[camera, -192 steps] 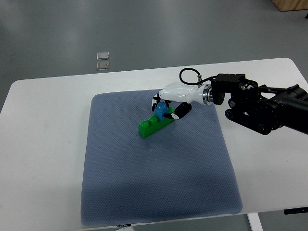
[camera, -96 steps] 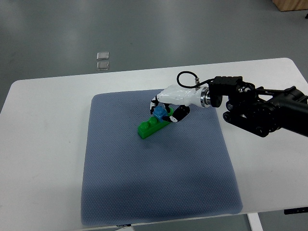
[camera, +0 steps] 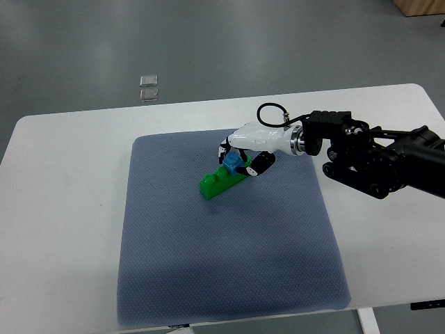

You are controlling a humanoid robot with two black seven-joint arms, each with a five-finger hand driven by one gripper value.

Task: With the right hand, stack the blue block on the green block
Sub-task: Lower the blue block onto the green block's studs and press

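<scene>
Just above the middle of the frame, the right hand (camera: pixel 245 149) reaches in from the right edge, its fingers curled around the blue block (camera: pixel 233 161). That block sits on the middle part of the green block (camera: pixel 220 182), which lies slantwise on the grey-blue mat (camera: pixel 229 271) covering the white table (camera: pixel 62 209). Two small clear squares (camera: pixel 148 88) lie on the floor, upper left.

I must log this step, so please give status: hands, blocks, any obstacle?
Right hand shut on blue block. Blue block over the green block, near its middle. Left hand out of view. Mat around them bare.
</scene>
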